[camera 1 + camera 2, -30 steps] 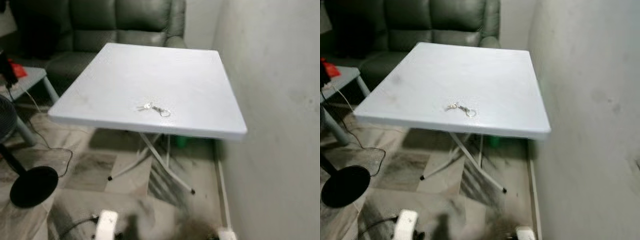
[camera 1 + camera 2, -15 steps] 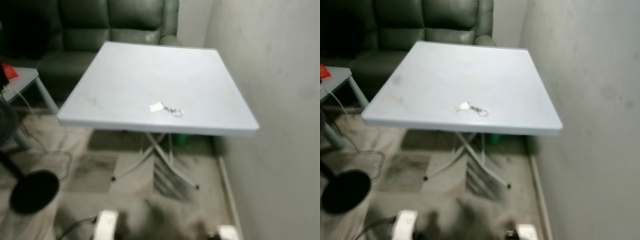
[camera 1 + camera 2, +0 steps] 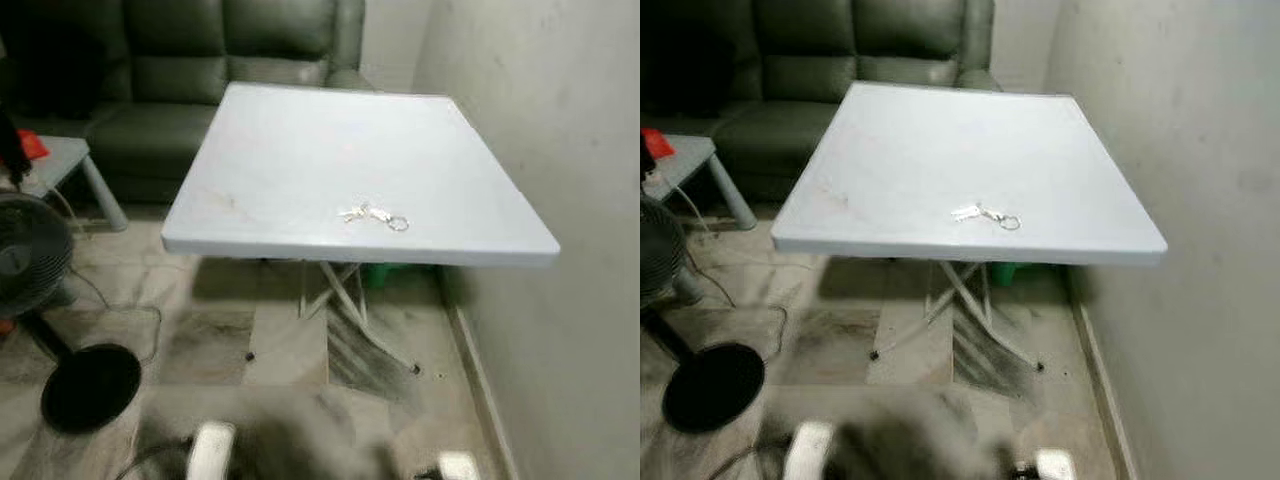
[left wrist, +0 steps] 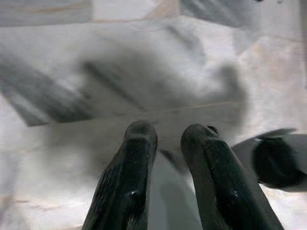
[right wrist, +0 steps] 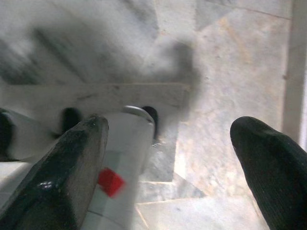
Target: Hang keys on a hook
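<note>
- The keys [image 3: 372, 215] lay flat on the white folding table [image 3: 300, 150], near its front edge and a little toward the wall side, with the key blades pointing left and the round ring at the right end.
- Nothing touched the keys; they sat apart from everything else on the tabletop.
- The table stood on crossed white legs [image 3: 345, 300] over a marbled tile floor [image 3: 280, 340], with its right edge close beside the pale wall [image 3: 560, 120].
- Behind the table stood a dark green sofa [image 3: 200, 70], with the table's far edge close to its seat.
- To my left stood a black pedestal fan [image 3: 30, 260], its round base [image 3: 90, 385] resting on the floor, and a cable trailed across the tiles near it.
- A small grey side table [image 3: 60, 160] stood beyond the fan, with something red [image 3: 30, 145] on it.
- My left gripper [image 4: 168, 139] hung low over the floor, well away from the table, its two black fingers [image 4: 129, 177] nearly together with only a narrow gap and nothing between them.
- My right gripper [image 5: 172, 139] also hung down over the tiles, its fingers [image 5: 67, 158] spread wide apart and holding nothing.
- Below the right gripper I could see part of my own white leg with a small red mark [image 5: 111, 182]; the floor there looked blurred.
</note>
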`<state>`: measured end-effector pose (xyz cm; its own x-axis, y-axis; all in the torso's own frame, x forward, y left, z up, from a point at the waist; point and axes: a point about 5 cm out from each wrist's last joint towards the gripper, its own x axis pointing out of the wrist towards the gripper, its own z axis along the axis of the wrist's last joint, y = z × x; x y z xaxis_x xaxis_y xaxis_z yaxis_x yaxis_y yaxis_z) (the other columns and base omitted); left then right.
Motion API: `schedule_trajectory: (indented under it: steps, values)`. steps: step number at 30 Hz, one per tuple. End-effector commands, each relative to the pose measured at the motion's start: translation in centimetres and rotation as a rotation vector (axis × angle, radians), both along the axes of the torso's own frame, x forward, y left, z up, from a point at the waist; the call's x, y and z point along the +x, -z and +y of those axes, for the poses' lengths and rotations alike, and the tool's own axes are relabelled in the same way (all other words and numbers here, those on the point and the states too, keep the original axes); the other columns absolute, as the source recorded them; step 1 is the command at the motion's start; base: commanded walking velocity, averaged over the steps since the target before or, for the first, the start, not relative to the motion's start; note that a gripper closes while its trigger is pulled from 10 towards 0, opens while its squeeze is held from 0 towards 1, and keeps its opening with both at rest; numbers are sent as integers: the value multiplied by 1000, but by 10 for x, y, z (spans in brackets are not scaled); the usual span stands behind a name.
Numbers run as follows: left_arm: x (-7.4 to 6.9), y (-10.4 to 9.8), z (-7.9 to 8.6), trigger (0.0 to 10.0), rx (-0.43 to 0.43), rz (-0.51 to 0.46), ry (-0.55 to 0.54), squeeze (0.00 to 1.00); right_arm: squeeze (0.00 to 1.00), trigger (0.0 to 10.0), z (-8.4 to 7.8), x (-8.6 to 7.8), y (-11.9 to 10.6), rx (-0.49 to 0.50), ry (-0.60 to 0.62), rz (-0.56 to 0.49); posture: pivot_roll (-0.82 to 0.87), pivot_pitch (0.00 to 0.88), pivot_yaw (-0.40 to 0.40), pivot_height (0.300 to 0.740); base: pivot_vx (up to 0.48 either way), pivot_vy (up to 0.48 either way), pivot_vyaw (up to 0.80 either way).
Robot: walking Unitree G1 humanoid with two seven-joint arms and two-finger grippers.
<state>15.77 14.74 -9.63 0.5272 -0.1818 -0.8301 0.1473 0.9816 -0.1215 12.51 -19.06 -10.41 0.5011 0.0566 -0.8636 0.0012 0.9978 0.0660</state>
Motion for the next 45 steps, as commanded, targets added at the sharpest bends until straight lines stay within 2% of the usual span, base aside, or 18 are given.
schedule_trajectory:
  steps: [1, 10, 14, 20, 25, 26, 30, 32, 34, 36, 37, 39, 40, 41, 42, 43, 44, 45]
  values:
    - [0, -1, 13, 10000, 34, 0, -13, 0, 0, 10000, 7, 7, -1, 22, -1, -20, -39, 0, -50, 740, 0, 472, 0]
    - [1, -1, 14, 10000, 35, -2, -13, 0, 0, 10000, 7, 7, -2, 25, 5, -21, -39, 0, -48, 740, 0, 459, 0]
    - [3, -2, 13, 10000, 39, -20, -3, 0, 0, 10000, 7, 7, -2, 25, 5, -22, -38, 0, -49, 740, 0, 0, 0]
    - [10, -6, 14, 10000, 44, -82, 7, 0, 0, 10000, 7, 12, -4, -11, -78, -48, -39, 0, -44, 740, 0, 0, 0]
    - [29, -17, 16, 10000, 31, -185, -2, 0, 0, 10000, 3, 37, -15, -19, -35, -142, -41, 0, -41, 740, 0, 0, 0]
    - [39, -23, 18, 10000, 17, -225, -17, 0, 0, 10000, 3, 51, -22, -18, -48, -199, -41, 0, -40, 740, 0, 0, 0]
    - [62, -39, 21, 10000, -24, -329, -73, 0, 0, 10000, 0, 76, -36, -32, -58, -288, -44, 0, -38, 740, 0, 0, 0]
    - [83, -55, 20, 10000, -47, -432, -66, 0, 0, 10000, 1, 95, -48, -7, -59, -378, -42, 0, -40, 740, 0, 0, 0]
    - [91, -62, 19, 10000, -50, -480, -60, 0, 0, 10000, 2, 103, -55, -21, -90, -423, -42, 0, -40, 740, 0, 0, 0]
    - [99, -70, 19, 10000, -61, -534, -63, 0, 0, 10000, 6, 110, -60, 22, -97, -457, -42, 1, -40, 740, 0, 0, 0]
    - [105, -77, 20, 10000, -61, -572, -62, 0, 192, 10000, 8, 116, -65, 29, -115, -494, -40, 2, -41, 740, 0, 0, 0]
    - [110, -82, 20, 10000, -58, -606, -59, 0, 196, 10000, 10, 122, -71, 7, -141, -530, -41, 3, -41, 740, 0, 0, 0]
    - [117, -91, 19, 10000, -68, -658, -55, 0, 373, 10000, 12, 130, -80, 22, -156, -601, -43, 2, -39, 740, 0, 0, 0]
    - [119, -93, 19, 10000, -73, -674, -54, 0, 373, 10000, 13, 132, -83, 32, -157, -628, -44, 2, -38, 740, 0, 0, 0]
    - [121, -97, 19, 10000, -81, -694, -58, 0, 525, 10000, 14, 135, -87, 36, -162, -660, -45, 2, -38, 740, 0, 0, 0]
    - [123, -100, 20, 10000, -94, -714, -66, 0, 549, 10000, 16, 137, -91, 50, -172, -684, -45, 2, -38, 740, 0, 0, 0]
    - [126, -107, 20, 10000, -104, -758, -75, 0, 1000, 10000, 19, 140, -99, 80, -190, -754, -47, 1, -38, 740, 0, 0, 0]
    - [128, -111, 20, 10000, -108, -782, -78, 0, 1000, 10000, 20, 141, -103, 83, -200, -791, -48, 1, -38, 740, 0, 0, 0]
